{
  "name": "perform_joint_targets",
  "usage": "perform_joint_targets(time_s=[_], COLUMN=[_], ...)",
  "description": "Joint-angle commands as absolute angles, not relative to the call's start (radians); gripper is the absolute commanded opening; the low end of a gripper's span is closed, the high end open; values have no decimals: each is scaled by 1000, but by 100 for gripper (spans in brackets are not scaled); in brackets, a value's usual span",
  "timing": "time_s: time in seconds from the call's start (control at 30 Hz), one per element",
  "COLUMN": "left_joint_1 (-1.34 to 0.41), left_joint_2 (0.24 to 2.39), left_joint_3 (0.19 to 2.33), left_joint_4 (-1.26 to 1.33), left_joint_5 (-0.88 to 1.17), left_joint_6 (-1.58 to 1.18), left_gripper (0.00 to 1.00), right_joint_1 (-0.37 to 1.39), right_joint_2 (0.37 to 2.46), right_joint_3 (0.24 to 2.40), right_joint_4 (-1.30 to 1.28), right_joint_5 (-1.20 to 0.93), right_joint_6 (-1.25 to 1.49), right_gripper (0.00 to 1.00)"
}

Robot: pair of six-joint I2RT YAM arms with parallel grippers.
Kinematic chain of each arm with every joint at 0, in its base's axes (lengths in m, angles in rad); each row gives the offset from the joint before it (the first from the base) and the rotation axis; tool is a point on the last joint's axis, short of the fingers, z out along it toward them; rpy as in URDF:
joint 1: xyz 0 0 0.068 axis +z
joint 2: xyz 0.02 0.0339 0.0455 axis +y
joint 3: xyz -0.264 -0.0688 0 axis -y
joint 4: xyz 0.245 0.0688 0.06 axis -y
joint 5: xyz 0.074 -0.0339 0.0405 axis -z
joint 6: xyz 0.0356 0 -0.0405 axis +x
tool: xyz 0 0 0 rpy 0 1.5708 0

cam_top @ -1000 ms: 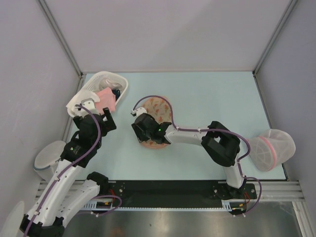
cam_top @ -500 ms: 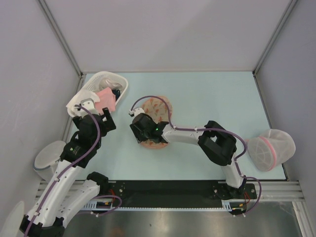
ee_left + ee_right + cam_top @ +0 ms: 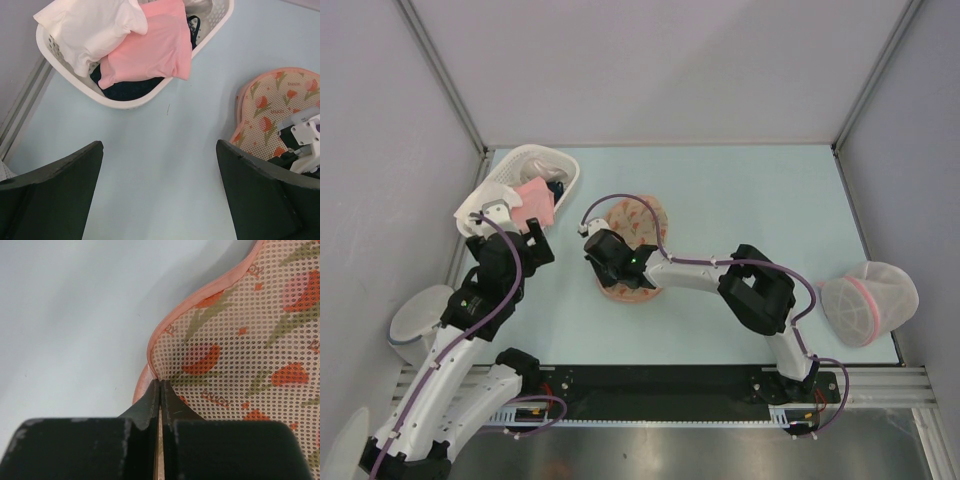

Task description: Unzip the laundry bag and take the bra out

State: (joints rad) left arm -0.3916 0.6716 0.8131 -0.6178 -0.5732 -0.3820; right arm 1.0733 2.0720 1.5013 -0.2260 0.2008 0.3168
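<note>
Beige-pink mesh fabric with an orange-red flower print makes up the bag (image 3: 638, 221), a flat peanut-shaped pouch lying on the pale blue table (image 3: 750, 190) near its middle, just right of the basket (image 3: 571, 176). No opening shows along the visible edge. The right gripper (image 3: 160, 385) is down on the bag's left edge at the narrow waist, its jaws clenched together right at the pink trim. Whether they pinch a zip pull or only the seam cannot be told. The bra cannot be seen at the bag. Dark fabric (image 3: 125, 88) with a thin loop lies in the basket under a pink cloth (image 3: 155, 50) and a white cloth (image 3: 95, 25), but what it is cannot be told. The left gripper (image 3: 160, 148) hovers over bare table between basket and bag, jaws released and wide, holding nothing. A white mesh dome (image 3: 868, 300) sits well apart at the right edge. Judged from this, the unzipping step is at its start. The next move likely calls for drawing the pinched point along the trim, probably with the free left gripper pinning the pouch so it does not slide.
</note>
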Motion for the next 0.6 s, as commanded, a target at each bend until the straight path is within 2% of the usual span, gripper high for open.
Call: perform_joint_targets(time_s=[0.0, 0.23, 0.57], left_joint_1=[-382, -380, -377], left_joint_2=[663, 661, 664], left_joint_3=[807, 807, 804], left_joint_4=[-617, -615, -617], left_joint_5=[-583, -584, -586], left_joint_6=[-364, -364, -362], left_gripper=[100, 100, 100], right_joint_1=[1081, 1081, 1071], right_joint_2=[2071, 1964, 1659], right_joint_3=[1536, 1485, 1284], right_joint_4=[-230, -186, -155], right_joint_5=[189, 210, 317], right_joint_6=[324, 337, 360], right_gripper=[0, 0, 0])
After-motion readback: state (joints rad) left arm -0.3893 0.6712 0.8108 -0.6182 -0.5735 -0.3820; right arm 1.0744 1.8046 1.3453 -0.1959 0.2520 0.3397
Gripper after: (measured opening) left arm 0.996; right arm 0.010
